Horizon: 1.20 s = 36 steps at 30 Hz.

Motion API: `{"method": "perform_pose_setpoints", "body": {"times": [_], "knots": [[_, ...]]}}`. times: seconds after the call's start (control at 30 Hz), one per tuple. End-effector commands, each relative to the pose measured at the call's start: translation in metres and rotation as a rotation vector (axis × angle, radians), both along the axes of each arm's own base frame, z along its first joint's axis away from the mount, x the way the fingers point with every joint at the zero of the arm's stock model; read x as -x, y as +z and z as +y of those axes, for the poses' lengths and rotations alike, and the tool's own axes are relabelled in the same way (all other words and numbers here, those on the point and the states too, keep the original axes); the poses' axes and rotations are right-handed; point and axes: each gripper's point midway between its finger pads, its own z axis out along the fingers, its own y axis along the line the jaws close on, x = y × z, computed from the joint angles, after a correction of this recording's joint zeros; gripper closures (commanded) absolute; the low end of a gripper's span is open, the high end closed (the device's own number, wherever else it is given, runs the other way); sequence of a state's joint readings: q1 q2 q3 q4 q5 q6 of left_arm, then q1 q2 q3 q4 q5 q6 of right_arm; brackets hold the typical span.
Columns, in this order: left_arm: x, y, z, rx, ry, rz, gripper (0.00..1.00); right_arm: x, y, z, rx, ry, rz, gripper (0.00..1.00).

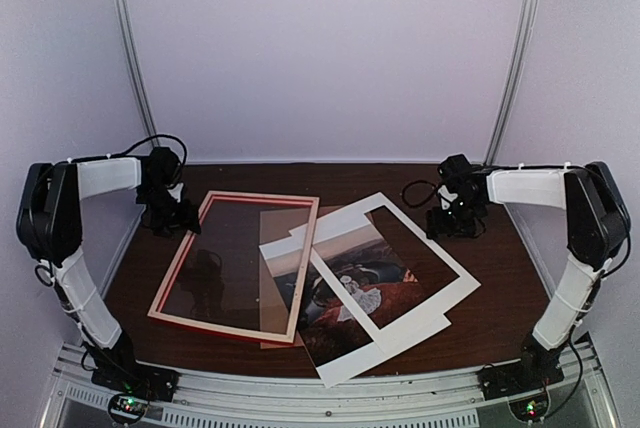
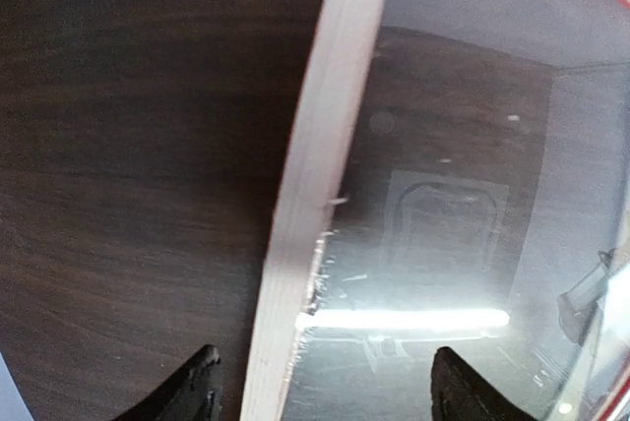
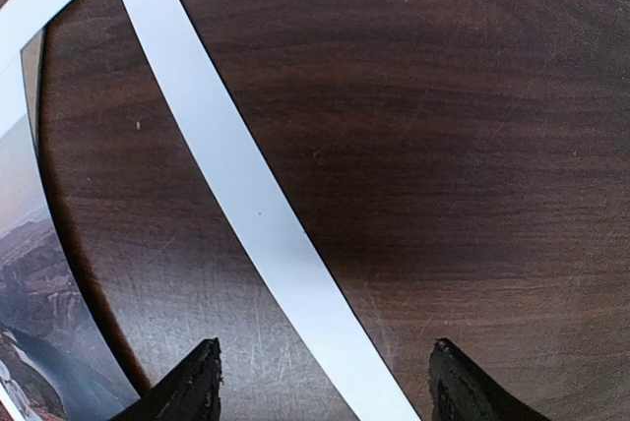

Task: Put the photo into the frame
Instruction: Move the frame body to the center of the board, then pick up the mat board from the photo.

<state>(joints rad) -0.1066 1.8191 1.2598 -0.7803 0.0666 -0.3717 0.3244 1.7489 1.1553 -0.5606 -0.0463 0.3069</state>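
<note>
left gripper (image 1: 172, 216) sits at the frame (image 1: 220, 324)'s far left corner, jaws spread wide. in its wrist view the pale rail (image 2: 315, 195) runs up between the fingers, nothing pinched. the frame seems to lie pale side up, which makes sense if you load from the back. its glass (image 2: 453, 244) mirrors a light strip.

the photo (image 1: 345, 283) lies just right of the frame, skewed, with a white mat (image 1: 425, 243) on top of it. so it's not in yet. a brownish board (image 1: 283, 228) peeks out at the frame's right rail.

right gripper (image 1: 452, 218) hangs well right of the frame over the mat's far edge, also wide and empty, maybe to lift the mat off.

desk (image 1: 500, 248) is dark wood grain, scuffed up close. plain pale walls, metal strips running up them.
</note>
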Motion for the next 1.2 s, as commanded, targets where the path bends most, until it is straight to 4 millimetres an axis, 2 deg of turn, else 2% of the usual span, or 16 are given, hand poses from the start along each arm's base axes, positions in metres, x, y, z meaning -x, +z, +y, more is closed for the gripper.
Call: {"method": "perform_pose_setpoints", "body": {"times": [0.0, 0.1, 0.23, 0.4, 0.67, 0.87, 1.03, 1.17], "knots": [[-0.011, 0.055, -0.036, 0.170, -0.036, -0.206, 0.22, 0.019, -0.012, -0.011, 0.053, 0.002, 0.065, 0.29], [-0.003, 0.074, -0.066, 0.258, -0.079, -0.264, 0.19, 0.030, -0.018, -0.017, 0.071, -0.013, 0.096, 0.31], [0.012, 0.093, -0.112, 0.267, -0.188, -0.321, 0.17, 0.048, -0.030, -0.023, 0.085, -0.030, 0.148, 0.34], [0.036, 0.105, -0.181, 0.310, -0.341, -0.365, 0.17, 0.066, -0.045, -0.029, 0.097, -0.055, 0.205, 0.43], [0.071, 0.087, -0.265, 0.352, -0.501, -0.331, 0.17, 0.095, -0.052, -0.039, 0.101, -0.101, 0.254, 0.66], [0.105, 0.070, -0.326, 0.358, -0.648, -0.279, 0.17, 0.118, -0.053, -0.045, 0.071, -0.181, 0.253, 0.73], [0.130, 0.056, -0.363, 0.362, -0.735, -0.220, 0.18, 0.145, -0.050, -0.046, 0.031, -0.227, 0.240, 0.78], [0.143, 0.034, -0.377, 0.331, -0.743, -0.150, 0.20, 0.163, -0.047, -0.039, -0.021, -0.245, 0.220, 0.80]]}}
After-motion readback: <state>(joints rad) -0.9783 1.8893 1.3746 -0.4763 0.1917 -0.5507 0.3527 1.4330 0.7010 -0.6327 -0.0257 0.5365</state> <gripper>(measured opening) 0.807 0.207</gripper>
